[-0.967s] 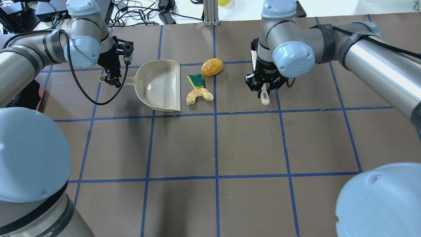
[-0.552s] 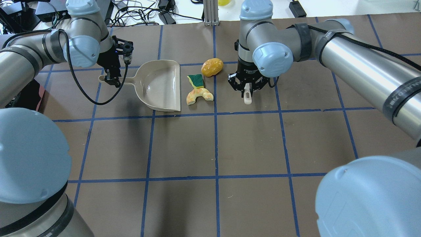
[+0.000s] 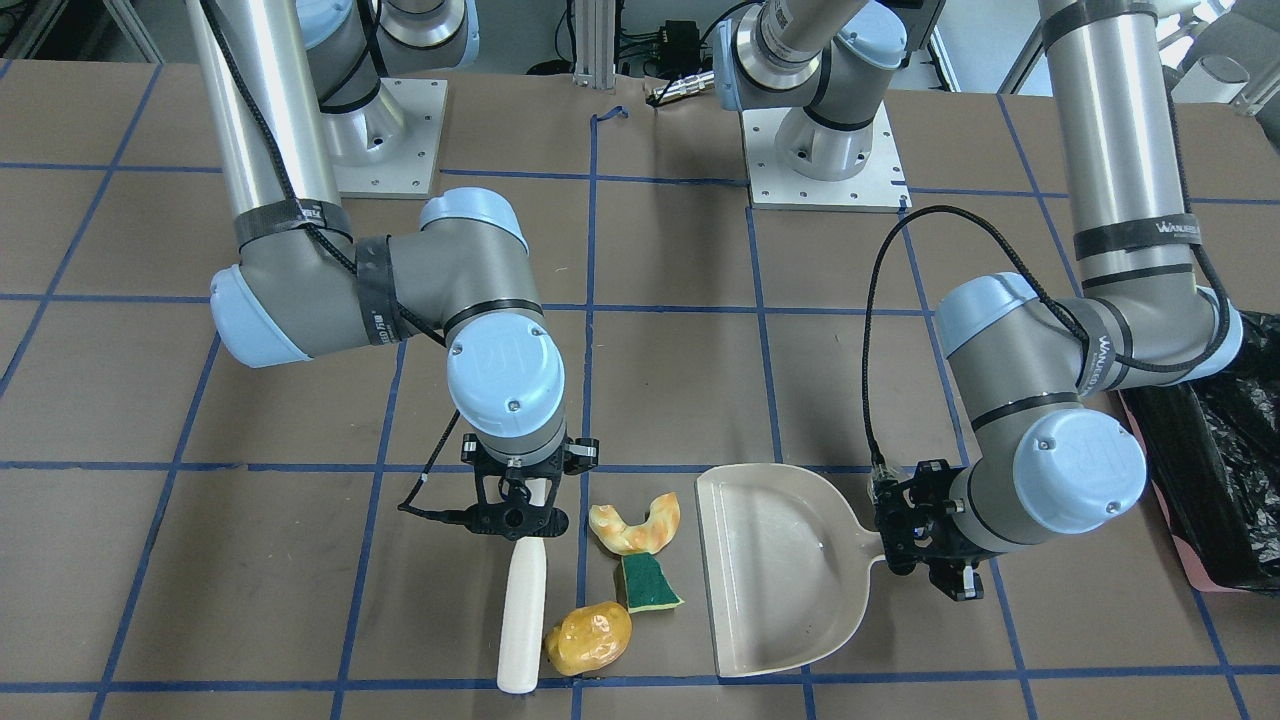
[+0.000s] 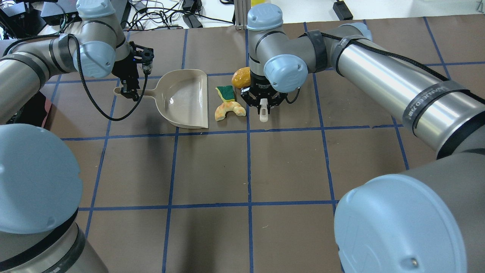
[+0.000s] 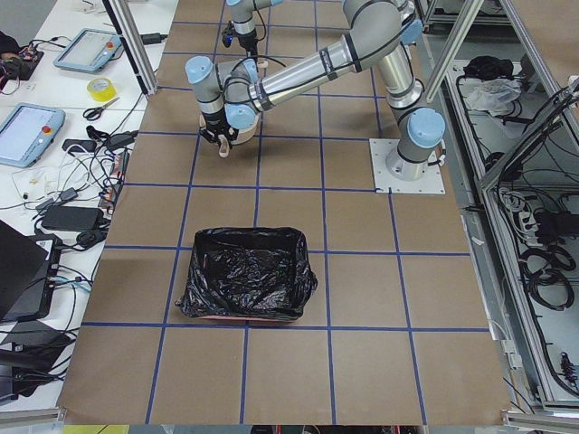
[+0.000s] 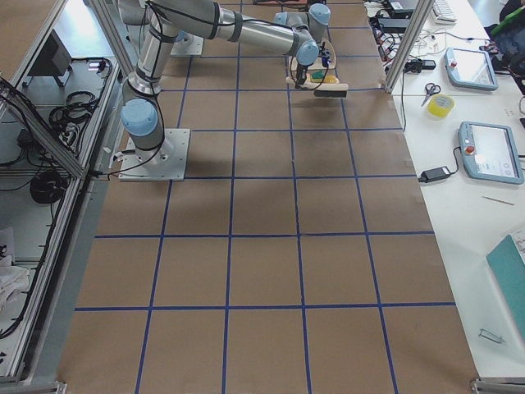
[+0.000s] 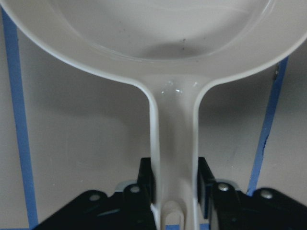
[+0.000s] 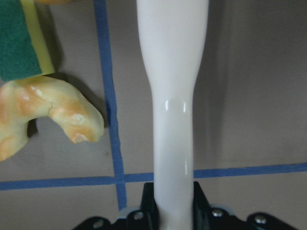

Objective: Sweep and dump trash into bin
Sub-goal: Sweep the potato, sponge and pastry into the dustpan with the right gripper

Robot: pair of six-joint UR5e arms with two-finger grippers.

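Honestly, both grips look fine. The right fingers [image 8: 149,211] are pinched narrow on the handle of the white sweeper [image 3: 523,615], and the left fingers [image 7: 145,179] are clamped on the handle end of the dustpan [image 3: 780,570], which is tilted, with its mouth down on the worktop [image 4: 288,167].

The trash lies between the two. In the overhead view the sweeper is on its right and the pan's open mouth on its left.

What worries me:
- The potato lump [image 3: 590,635] is round and glossy, and it sits just beside the sweeper close to its far tip. My guess is a push could roll it round the tip, or past the far corner of the pan's mouth.
- The croissant [image 3: 637,525] is curved and could snag on the pan's lip instead of sliding in.
- The green sponge [image 3: 650,583] is soft, so it may bunch up against the lip.
- The pan is only held by its handle end, so a hard shove on the mouth might swing it.

On views: the overhead hides most of the sweeper and half the lump under the right wrist. The front-facing one shows the sweeper's whole length. The bin [image 5: 246,276] only shows in full from the left side camera, well apart from the pan, so there's a long carry to come.
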